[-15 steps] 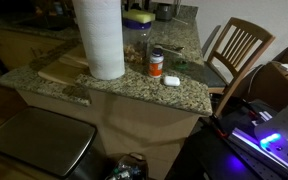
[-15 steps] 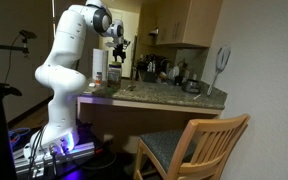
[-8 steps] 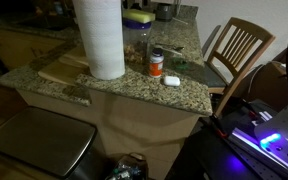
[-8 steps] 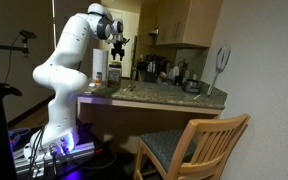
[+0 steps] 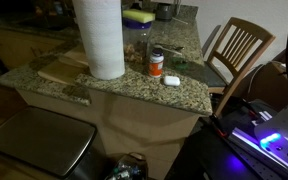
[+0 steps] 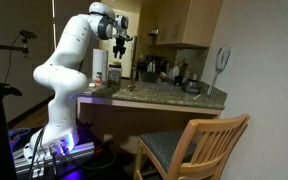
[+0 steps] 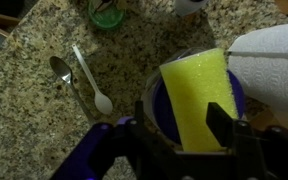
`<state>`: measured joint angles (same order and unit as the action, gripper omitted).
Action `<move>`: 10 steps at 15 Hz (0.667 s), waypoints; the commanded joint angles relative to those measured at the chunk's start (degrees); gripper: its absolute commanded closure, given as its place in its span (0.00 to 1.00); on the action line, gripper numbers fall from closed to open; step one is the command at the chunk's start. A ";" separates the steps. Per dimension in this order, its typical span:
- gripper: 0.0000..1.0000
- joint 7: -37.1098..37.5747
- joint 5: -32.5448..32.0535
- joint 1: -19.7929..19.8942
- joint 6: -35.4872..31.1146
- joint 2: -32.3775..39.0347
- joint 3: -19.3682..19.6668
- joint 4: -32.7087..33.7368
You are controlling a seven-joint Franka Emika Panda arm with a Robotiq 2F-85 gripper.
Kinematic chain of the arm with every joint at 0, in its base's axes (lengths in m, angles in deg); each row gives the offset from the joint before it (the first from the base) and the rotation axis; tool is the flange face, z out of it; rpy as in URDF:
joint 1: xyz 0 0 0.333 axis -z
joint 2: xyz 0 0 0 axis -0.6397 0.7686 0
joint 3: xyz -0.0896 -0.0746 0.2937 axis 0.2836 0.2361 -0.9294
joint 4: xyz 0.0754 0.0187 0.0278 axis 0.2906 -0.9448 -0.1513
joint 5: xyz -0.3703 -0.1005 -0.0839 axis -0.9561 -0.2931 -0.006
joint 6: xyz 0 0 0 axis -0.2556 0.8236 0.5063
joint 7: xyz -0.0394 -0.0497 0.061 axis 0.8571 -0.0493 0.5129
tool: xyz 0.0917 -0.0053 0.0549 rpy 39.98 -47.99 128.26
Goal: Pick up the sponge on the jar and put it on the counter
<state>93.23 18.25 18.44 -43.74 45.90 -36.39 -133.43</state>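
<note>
My gripper (image 7: 174, 135) fills the bottom edge of the wrist view. Its two dark fingers (image 7: 224, 125) stand partly open with nothing between them.

Just beyond, right of centre in the frame, the sponge (image 7: 199, 95) lies yellow side up. It sits flat on the blue-purple lid of the jar (image 7: 156, 108) and spans most of it. My fingers frame the sponge on either side, but they are above it, not level with it.

Past the jar, the speckled counter (image 7: 34, 110) spreads to the left. A white plastic spoon (image 7: 89, 80) and a metal spoon (image 7: 62, 70) lie on it side by side. A paper towel roll (image 7: 269, 55) crowds the right edge.

In an exterior view, the sponge (image 5: 139, 17) is at top centre, behind the tall roll. It has not moved over the last second and sits on the jar as before. In the other exterior view, my wrist has drifted a little upward in the frame.

I judge from this that I am lining up over the sponge, and the grasp has not begun. Closing, lifting and setting it on the counter are all left to do.

In that view my arm (image 6: 69, 60) rises from its base at lower left. It bends back at a bulky elbow, then arches over toward upper centre. The wrist turns down there, so the gripper hangs above the end of the counter toward the left of the frame.
</note>
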 commanded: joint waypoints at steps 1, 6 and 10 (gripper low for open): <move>0.03 -5.18 4.11 2.12 -0.65 0.51 -0.79 -0.08; 0.00 -12.70 6.34 1.84 -2.97 -0.54 -1.39 -4.42; 0.00 -14.30 5.82 0.92 -7.68 -1.45 -2.26 -9.33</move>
<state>80.71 23.50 19.28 -47.36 46.29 -38.04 -137.50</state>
